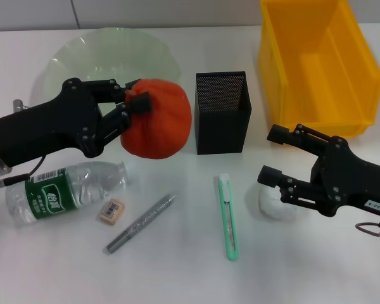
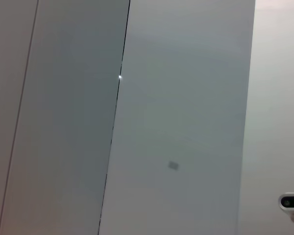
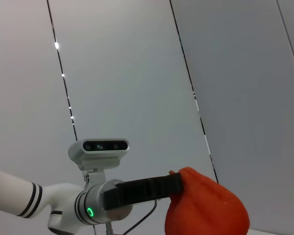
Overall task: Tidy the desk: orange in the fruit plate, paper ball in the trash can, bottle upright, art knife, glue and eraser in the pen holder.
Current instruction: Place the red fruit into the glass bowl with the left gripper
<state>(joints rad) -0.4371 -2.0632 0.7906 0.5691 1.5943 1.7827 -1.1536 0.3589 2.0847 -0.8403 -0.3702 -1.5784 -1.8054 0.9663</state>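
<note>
Left gripper (image 1: 132,107) clamps orange (image 1: 158,126) beside pen holder (image 1: 222,111).

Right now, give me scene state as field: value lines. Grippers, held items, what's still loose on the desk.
left gripper: shut on the orange, lifted beside the fruit plate
right gripper: open, raised above the paper ball on the desk
bottle: lying on its side
eraser, glue, art knife: loose on desk
pen holder: upright
trash can: nothing seen inside

grey wall panels (image 2: 186,98) behind
</note>
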